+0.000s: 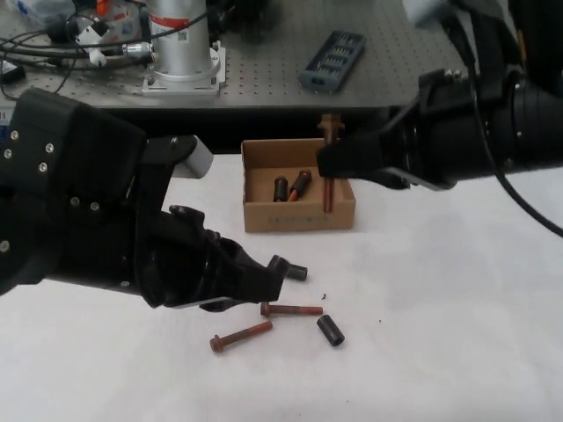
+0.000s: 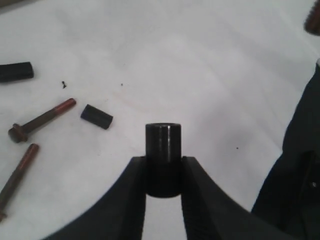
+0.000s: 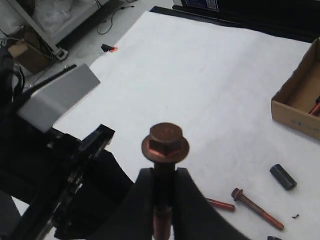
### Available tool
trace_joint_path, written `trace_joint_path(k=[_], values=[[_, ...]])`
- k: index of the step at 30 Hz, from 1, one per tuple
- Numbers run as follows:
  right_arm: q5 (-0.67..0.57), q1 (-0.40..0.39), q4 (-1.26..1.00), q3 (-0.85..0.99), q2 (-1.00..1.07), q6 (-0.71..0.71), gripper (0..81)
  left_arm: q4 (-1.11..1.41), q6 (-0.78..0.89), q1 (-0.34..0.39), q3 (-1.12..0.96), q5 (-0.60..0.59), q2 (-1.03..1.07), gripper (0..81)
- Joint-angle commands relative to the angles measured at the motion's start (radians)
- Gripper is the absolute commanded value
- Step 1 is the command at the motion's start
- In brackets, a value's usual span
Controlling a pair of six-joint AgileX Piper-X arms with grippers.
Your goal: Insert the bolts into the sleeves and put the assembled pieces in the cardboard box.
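My left gripper (image 2: 163, 167) is shut on a short black sleeve (image 2: 163, 142) that stands up between its fingers. In the high view this sleeve (image 1: 294, 272) hangs low over the white cloth, in front of the cardboard box (image 1: 299, 215). My right gripper (image 3: 164, 175) is shut on the shank of a rusty bolt (image 3: 165, 142), hex head up. That bolt (image 1: 330, 127) hangs upright over the box's right side. Inside the box lie two assembled pieces (image 1: 293, 186). Two loose bolts (image 1: 293, 309) (image 1: 240, 336) and a loose sleeve (image 1: 331, 330) lie on the cloth.
A second loose sleeve (image 2: 15, 71) lies farther off in the left wrist view. Behind the cloth, the perforated bench carries a silver cylinder on a base (image 1: 180, 44), a blue-grey tray (image 1: 332, 57) and cables. The left arm's bulk (image 1: 79, 202) covers the cloth's left side.
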State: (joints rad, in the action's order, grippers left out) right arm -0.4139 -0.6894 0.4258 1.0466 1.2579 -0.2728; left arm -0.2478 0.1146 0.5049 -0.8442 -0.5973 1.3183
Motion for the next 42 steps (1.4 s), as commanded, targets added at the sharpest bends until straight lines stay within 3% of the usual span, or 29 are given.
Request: trace_joint_path(k=[1,10,15,21,42], values=[[-0.04,0.001,-0.043,0.002,0.004,-0.032,2.9,0.041,-0.011,-0.008,-0.002,-0.055,-0.022,0.6],[-0.054,0.003,-0.081,0.002,0.039,-0.078,2.9,0.041,-0.023,-0.09,-0.002,-0.089,-0.117,0.6],[-0.127,0.003,-0.161,0.002,0.076,-0.165,2.9,0.041,-0.023,-0.129,-0.002,-0.184,-0.144,0.6],[-0.21,0.0,-0.274,0.002,0.111,-0.278,2.9,0.046,-0.025,-0.129,-0.002,-0.244,-0.144,0.6],[-0.21,0.0,-0.281,0.002,0.111,-0.295,2.9,0.171,0.036,-0.129,-0.002,-0.253,-0.144,0.6]])
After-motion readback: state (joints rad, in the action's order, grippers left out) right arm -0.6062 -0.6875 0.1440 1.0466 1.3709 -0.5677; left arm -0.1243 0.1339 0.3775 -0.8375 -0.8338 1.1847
